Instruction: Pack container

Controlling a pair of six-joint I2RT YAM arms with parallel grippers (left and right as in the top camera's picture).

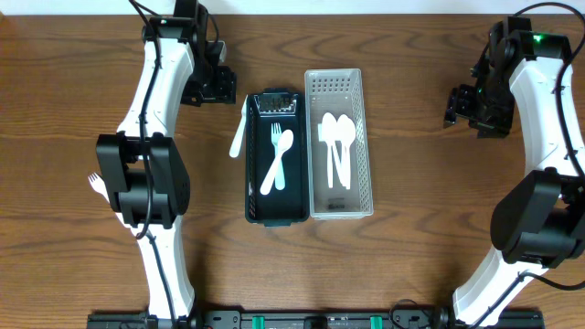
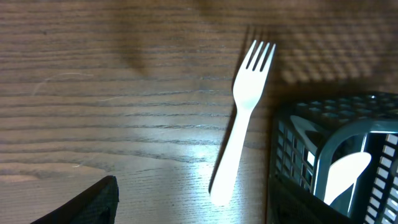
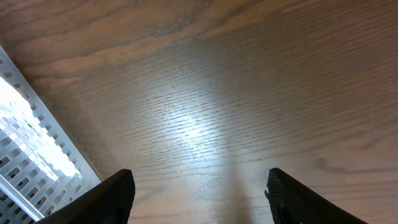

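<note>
A black basket point(image 1: 274, 206) holds a white fork point(image 1: 276, 146) and a white spoon point(image 1: 272, 174). A white basket point(image 1: 340, 208) next to it holds several white spoons point(image 1: 336, 146). A loose white fork point(image 1: 238, 135) lies on the table against the black basket's left side. It also shows in the left wrist view point(image 2: 239, 124) beside the black basket point(image 2: 292, 168). My left gripper point(image 1: 215, 84) point(image 2: 199, 214) is open and empty, just behind that fork. My right gripper point(image 1: 457, 105) point(image 3: 199, 199) is open and empty over bare wood right of the white basket point(image 3: 25, 155).
Another white fork point(image 1: 94, 185) lies at the far left, partly hidden by the left arm. The arm bases stand at the table's front edge.
</note>
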